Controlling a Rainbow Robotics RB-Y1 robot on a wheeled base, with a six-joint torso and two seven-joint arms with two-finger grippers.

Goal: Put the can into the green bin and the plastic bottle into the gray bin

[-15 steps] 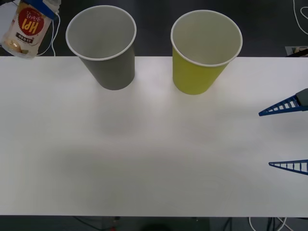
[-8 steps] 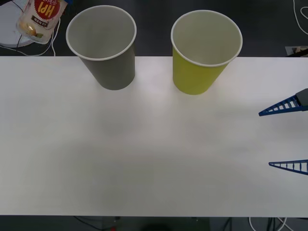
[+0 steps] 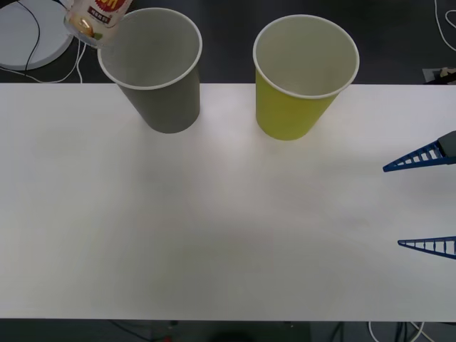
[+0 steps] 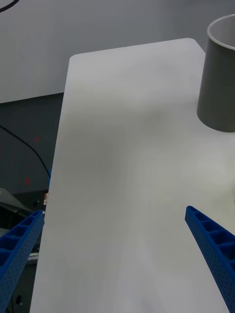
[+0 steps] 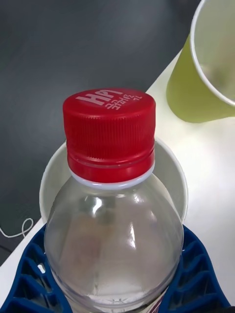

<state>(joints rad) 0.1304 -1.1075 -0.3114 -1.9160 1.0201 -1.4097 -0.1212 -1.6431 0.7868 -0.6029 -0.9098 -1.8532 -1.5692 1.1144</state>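
Note:
The plastic bottle [image 3: 96,18], clear with a red cap [image 5: 108,127], hangs tilted at the far left, overlapping the rim of the gray bin [image 3: 167,107]. My left gripper [image 5: 115,288] is shut on the bottle's body, and the gray bin's white mouth [image 5: 51,178] lies just beyond the cap. To the right of the gray bin stands the green bin [image 3: 288,114], upright on the table, also seen as the green bin [image 5: 196,93]. At the table's right edge, far from both bins, my right gripper [image 3: 425,201] is open and holds nothing. The can is out of view.
The white table [image 3: 214,228] is bare in front of the bins. A white round disc with cables [image 3: 28,32] lies on the dark floor beyond the far left corner. More cables trail at the far right [image 3: 445,21].
The bottle has moved right along the far edge, from beyond the left corner to the gray bin's rim. The right gripper has not moved.

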